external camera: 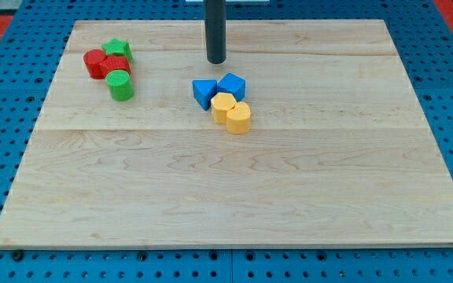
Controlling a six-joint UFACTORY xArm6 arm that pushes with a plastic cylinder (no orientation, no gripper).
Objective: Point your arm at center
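Camera view: my tip (216, 60) upright above blue blocks (219, 89)

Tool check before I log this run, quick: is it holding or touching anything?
Tool: my tip is a bare rod, holding nothing and touching no block, toward the view's top from the blue blocks.

My tip over the upper middle of the desk, one block cluster below it, another to its left.

My tip (216, 60) rests on the wooden desk (234, 189) near the view's top, just above a tight cluster: a blue triangular block (204, 92) and a blue cube (232, 85) side by side, with a yellow hexagonal block (223, 105) and a yellow heart-shaped block (239, 118) touching below them. Toward the view's left I see a second cluster: a green star-shaped block (118, 51), a red cylinder (94, 63), a second red block (116, 66) and a green cylinder (120, 85), all packed together.
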